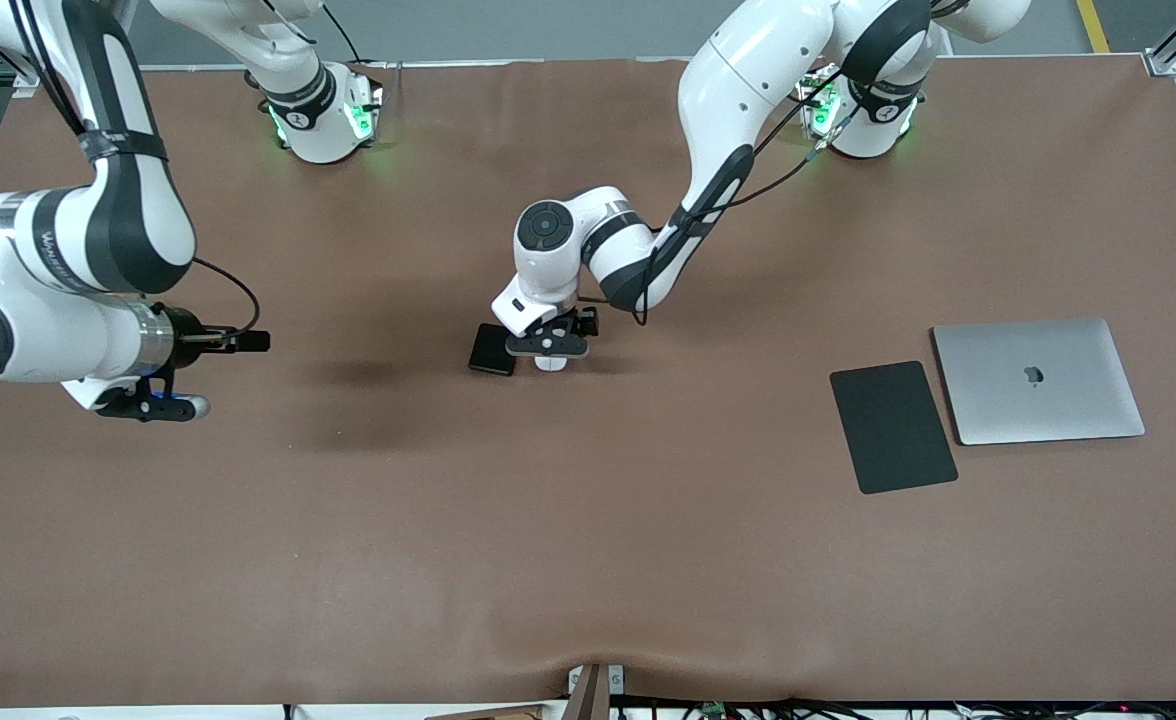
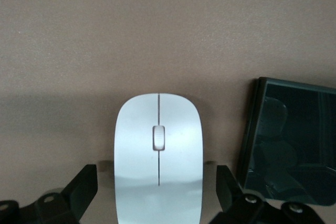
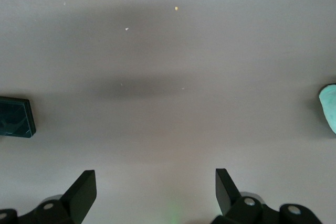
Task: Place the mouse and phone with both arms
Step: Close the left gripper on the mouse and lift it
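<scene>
- The mouse (image 2: 158, 161) is lying mid-table, well away from every edge, with the phone (image 1: 493, 349) just beside it.
- The left gripper (image 1: 548, 347) is straddling the mouse, fingers spread; it should be closing squarely without nudging the phone.
- The right gripper (image 1: 148, 405) is moving, fingers apart, at the right arm's end.
- The mouse pad (image 1: 892, 426) and laptop (image 1: 1036, 380) are lying side by side, obstructing nothing.

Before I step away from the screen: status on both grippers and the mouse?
Left gripper open, straddling the mouse, not closed on it. Phone lies right beside. Right gripper open, moving over bare table.
</scene>
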Tool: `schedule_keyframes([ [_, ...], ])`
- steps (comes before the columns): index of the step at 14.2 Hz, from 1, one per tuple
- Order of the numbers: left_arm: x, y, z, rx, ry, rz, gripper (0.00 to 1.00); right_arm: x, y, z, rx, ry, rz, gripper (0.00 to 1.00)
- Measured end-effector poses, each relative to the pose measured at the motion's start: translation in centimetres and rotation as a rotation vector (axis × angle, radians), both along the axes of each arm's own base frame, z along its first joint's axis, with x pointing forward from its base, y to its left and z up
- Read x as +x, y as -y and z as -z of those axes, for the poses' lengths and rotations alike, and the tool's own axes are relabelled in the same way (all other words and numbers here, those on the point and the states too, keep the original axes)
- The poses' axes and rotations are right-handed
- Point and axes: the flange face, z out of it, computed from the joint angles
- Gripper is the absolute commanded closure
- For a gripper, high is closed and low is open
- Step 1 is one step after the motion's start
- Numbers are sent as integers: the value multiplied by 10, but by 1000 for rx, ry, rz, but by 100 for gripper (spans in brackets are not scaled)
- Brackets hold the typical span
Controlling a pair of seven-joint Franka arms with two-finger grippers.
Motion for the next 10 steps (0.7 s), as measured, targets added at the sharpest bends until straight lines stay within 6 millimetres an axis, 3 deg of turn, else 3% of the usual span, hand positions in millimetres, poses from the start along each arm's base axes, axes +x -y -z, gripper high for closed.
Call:
schedule_keyframes([
  [1,1,-1,0,-1,3,-2,99,1,-2,3,-2,2,2,0],
  [7,7,0,-5,-11,15,-8,100,4,-24,14,-15,3,44,0],
  [10,14,4,-23,-35,35,-14,100,4,-45,14,-12,12,94,0],
])
